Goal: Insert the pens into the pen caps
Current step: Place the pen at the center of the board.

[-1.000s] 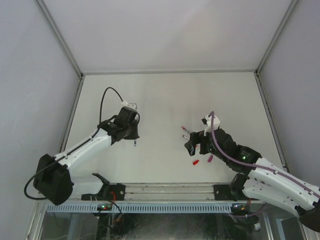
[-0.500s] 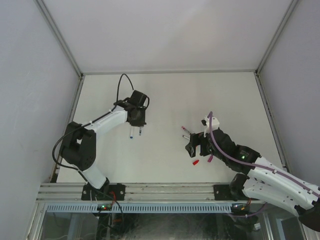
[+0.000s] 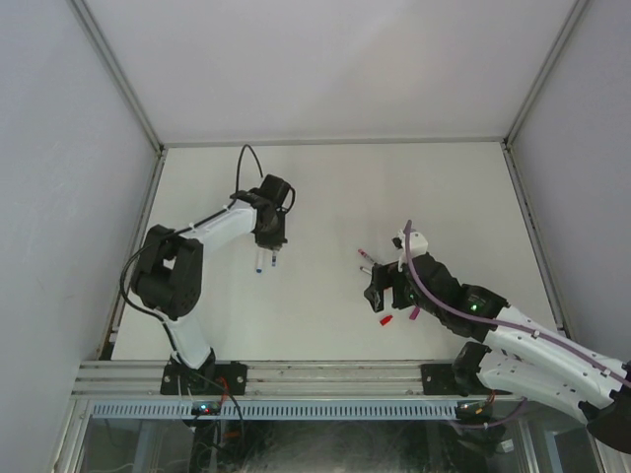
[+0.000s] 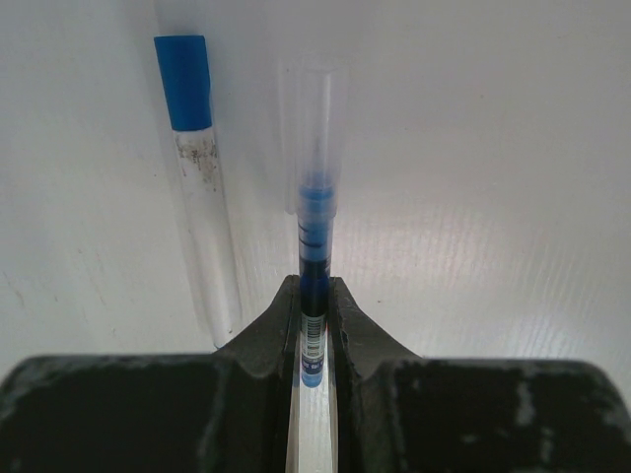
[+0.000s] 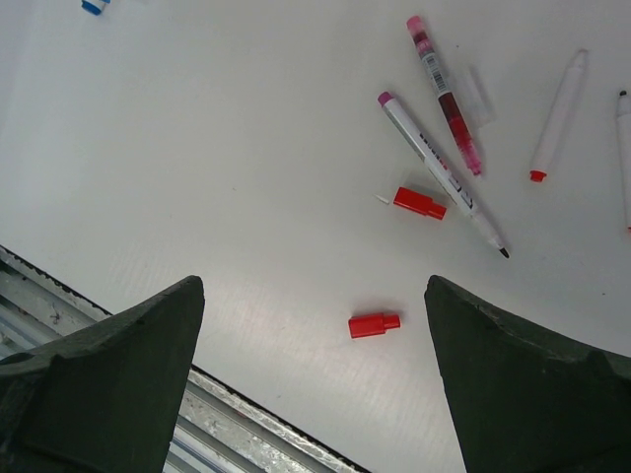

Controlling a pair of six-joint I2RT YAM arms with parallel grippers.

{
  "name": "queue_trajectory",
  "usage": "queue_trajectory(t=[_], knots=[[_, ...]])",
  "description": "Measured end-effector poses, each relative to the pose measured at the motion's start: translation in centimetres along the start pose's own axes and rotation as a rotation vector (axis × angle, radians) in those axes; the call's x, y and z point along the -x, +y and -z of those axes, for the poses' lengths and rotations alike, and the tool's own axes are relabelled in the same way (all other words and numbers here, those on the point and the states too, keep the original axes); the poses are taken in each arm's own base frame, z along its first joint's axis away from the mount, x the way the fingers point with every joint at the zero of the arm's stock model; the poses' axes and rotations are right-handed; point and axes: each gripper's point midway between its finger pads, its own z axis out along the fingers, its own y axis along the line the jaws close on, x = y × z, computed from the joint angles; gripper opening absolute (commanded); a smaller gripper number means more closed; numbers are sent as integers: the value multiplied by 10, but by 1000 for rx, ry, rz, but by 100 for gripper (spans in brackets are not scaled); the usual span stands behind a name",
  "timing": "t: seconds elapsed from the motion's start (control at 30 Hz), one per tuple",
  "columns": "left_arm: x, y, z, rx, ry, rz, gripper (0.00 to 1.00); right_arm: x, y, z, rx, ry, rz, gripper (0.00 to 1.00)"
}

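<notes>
My left gripper (image 4: 314, 296) is clamped tight on a blue pen (image 4: 314, 232). The barrel runs straight out from between the fingers (image 4: 266, 335), and its far part sits inside a clear sleeve (image 4: 315, 118). Just left of it in the wrist view, a second pen (image 4: 202, 187) with a blue end lies on the table (image 3: 325, 187), roughly parallel to the held one and apart from it. From above, this gripper hangs over the left-centre of the table. My right gripper (image 5: 314, 296) has its jaws spread wide with nothing between them, and it hovers over the near right part of the table. Under it, one red cap (image 5: 374, 324) lies alone, close to the metal rail (image 5: 246, 434) at the near edge. Beyond that, a second red cap (image 5: 419, 203) sits just beside a white pen (image 5: 439, 172) with a magenta end; I cannot tell whether they touch. A magenta pen (image 5: 444, 94) lies just beside that one. Further right lies a red-ended pen (image 5: 557, 113), well apart from both caps.
</notes>
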Motion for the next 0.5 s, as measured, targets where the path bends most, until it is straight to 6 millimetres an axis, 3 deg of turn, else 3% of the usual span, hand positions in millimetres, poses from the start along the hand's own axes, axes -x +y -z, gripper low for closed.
queue_trajectory(t=[0.5], knots=[[2,-5,-25,21,44,-2,17,-6,-1,-4,-6,26,5,92]])
